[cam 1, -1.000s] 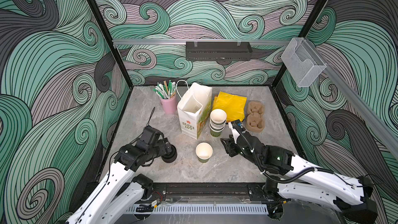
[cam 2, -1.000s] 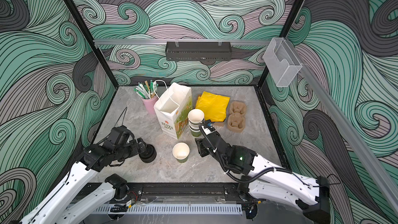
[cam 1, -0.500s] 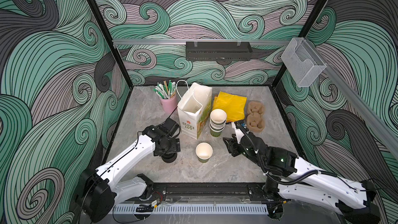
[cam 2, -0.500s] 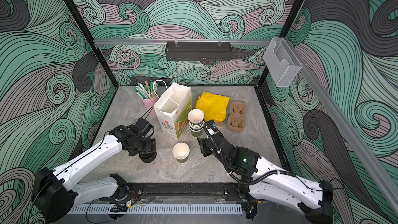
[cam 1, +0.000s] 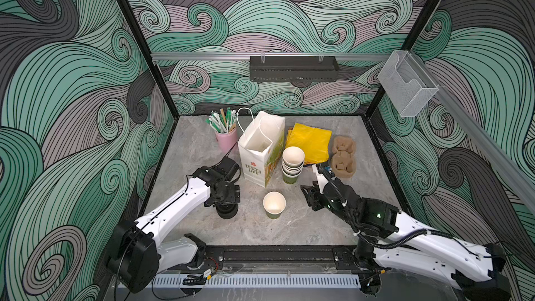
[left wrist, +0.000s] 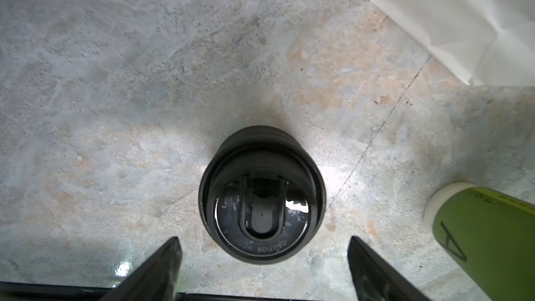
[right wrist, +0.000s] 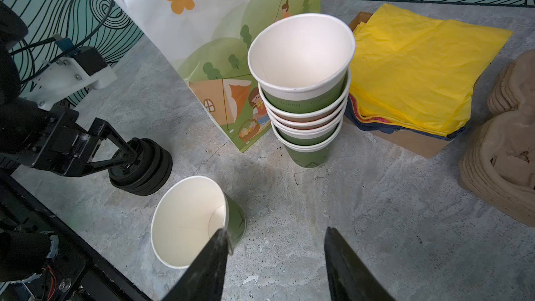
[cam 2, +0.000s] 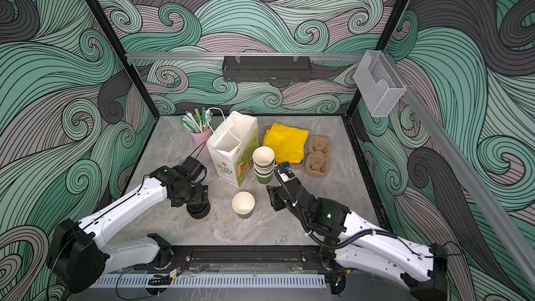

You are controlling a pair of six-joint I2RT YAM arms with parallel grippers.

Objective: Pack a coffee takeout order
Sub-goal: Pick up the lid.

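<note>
We see the left claw (left wrist: 263, 241) spread wide, one finger on either side of the black lid stack (left wrist: 262, 198), with a gap on each side in the left wrist view. We can't tell whether it's level with the top lid. In both top views that stack sits lower centre-left on the bench (cam 1: 202, 146). The green cup (cam 1: 274, 204) stands upright and open-topped just right of the lids, mid-frame. The right claw (right wrist: 275, 230) is partly spread over bare bench near the cup's right side, pinching nothing. The yellow sheet (cam 1: 311, 141) lies flat toward the back, right of the white paper bag (cam 1: 262, 152). The pulp carrier (cam 1: 343, 157) is just right of the sheet. The nested cup stack (cam 1: 293, 163) stands just beside the bag, at the sheet's near edge.
</note>
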